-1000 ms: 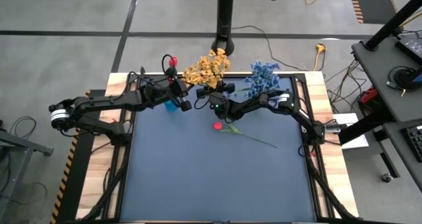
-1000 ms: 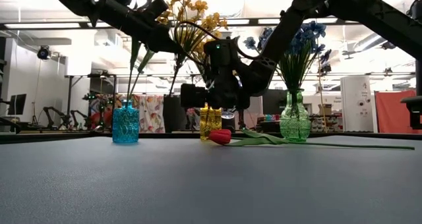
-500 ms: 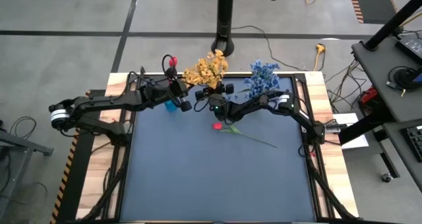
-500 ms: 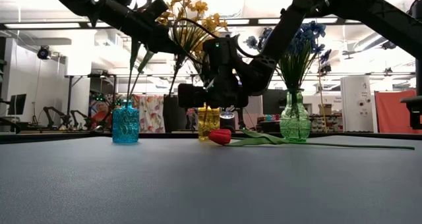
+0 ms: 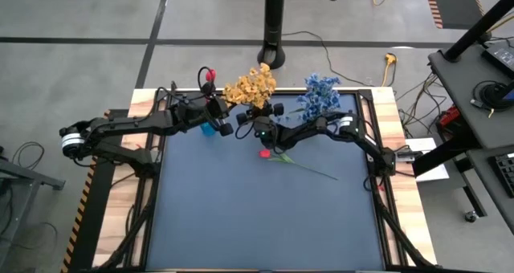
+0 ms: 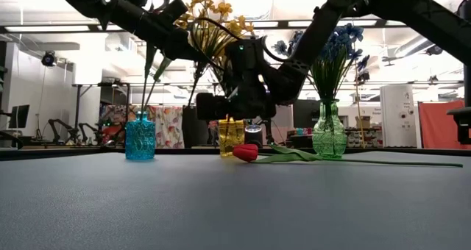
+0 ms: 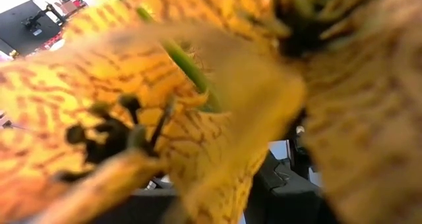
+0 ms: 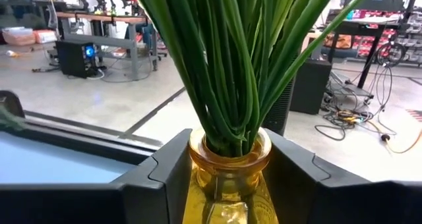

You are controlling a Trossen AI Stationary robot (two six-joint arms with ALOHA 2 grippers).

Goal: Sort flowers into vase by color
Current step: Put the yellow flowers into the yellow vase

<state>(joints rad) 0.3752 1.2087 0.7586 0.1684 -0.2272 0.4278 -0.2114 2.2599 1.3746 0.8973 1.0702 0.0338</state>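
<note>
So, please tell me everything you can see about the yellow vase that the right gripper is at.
The yellow vase is a small bottle of amber see-through glass with a rounded lip and a narrow neck. It stands upright at the table's far edge, between the blue vase and the green vase. Many thin green stems fill its mouth, carrying the yellow flowers. The right gripper has one dark finger on each side of its neck; whether they press the glass cannot be told.

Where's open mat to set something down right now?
The near part of the mat, below the red flower and its stem, is bare edge to edge. The far edge is crowded: blue vase, yellow vase, green vase, with both arms over them.
</note>
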